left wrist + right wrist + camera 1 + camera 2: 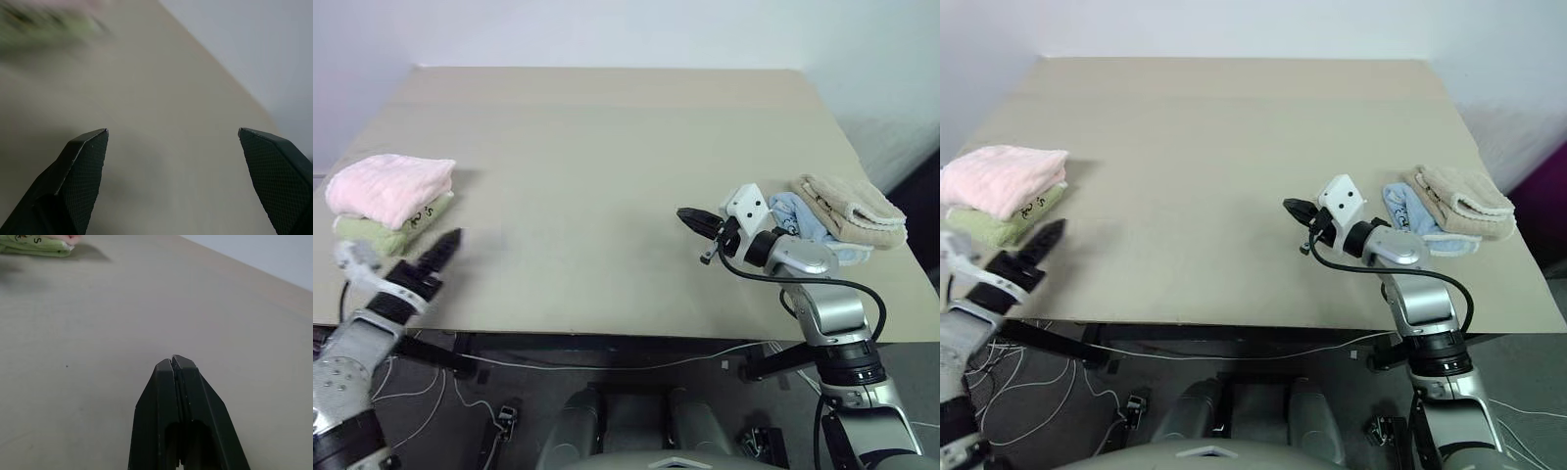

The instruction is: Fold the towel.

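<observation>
The pink towel (391,186) lies folded on top of a light green folded towel (382,233) at the table's left side. My left gripper (450,243) hovers by the front left edge, just right of that stack and apart from it. In the left wrist view its fingers (85,161) stand wide open with nothing between them. My right gripper (687,216) is shut on nothing, right of the table's middle and pointing left; the right wrist view has its fingertips (173,360) pressed together above bare tabletop.
A beige folded towel (852,209) overlaps a light blue one (800,220) near the table's right edge, just behind my right wrist. The tan table (607,137) stretches back to a white wall. Cables hang below the front edge.
</observation>
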Robot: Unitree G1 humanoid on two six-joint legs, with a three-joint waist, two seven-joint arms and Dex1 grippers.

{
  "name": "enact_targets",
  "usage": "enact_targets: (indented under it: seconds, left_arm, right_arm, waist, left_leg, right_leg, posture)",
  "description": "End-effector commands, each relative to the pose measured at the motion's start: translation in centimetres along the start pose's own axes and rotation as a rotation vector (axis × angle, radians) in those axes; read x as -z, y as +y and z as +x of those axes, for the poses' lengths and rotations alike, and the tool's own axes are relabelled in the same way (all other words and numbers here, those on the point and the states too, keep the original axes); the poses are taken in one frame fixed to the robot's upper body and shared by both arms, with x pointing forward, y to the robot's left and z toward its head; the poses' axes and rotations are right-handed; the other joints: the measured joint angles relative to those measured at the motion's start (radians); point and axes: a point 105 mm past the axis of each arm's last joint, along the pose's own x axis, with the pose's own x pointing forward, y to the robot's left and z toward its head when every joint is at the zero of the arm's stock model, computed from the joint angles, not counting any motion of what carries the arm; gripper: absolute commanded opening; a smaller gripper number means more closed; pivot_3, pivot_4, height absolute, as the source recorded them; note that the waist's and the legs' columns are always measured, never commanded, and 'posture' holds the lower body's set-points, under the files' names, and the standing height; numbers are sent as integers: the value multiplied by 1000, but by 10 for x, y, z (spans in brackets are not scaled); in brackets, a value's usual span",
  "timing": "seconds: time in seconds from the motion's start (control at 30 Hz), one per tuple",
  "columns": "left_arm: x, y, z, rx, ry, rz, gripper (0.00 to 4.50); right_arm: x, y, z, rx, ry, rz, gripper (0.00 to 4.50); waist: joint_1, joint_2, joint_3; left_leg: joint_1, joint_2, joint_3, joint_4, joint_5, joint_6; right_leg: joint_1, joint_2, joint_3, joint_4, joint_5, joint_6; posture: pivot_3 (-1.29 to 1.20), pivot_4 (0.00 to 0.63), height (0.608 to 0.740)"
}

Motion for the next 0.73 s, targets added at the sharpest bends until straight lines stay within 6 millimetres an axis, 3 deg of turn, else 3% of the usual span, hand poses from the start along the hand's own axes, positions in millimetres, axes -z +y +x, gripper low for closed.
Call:
enact_targets:
  seconds: [0.03,0.27,0.4,0.73]
  left_arm:
    - [-1,-26,20,70,3,254,4453]
    - [14,-33,52,153,64,588,4453]
    - [16,-47,68,235,47,619,4453]
    - [18,-50,82,285,60,648,4453]
  right_arm:
    - [-9,-7,-3,46,-33,-6,0]
    - [5,-4,-10,111,8,26,0]
    - [22,-14,-10,204,76,33,0]
    - [21,-11,-7,236,50,51,0]
  waist:
    - [-1,0,0]
    - [-3,1,0]
    - [-2,1,0]
    - [-4,1,0]
  left_leg:
    - [0,0,0,0,0,0]
    - [0,0,1,-2,0,0]
    - [0,0,2,-2,0,0]
    - [0,0,2,-1,0,0]
  right_leg:
    - [0,0,0,0,0,0]
    - [-2,1,0,-1,0,0]
    - [-2,1,0,-1,0,0]
    - [-2,3,0,0,0,0]
  posture:
    - [0,150,740]
    - [0,150,740]
    - [0,150,740]
    - [0,150,740]
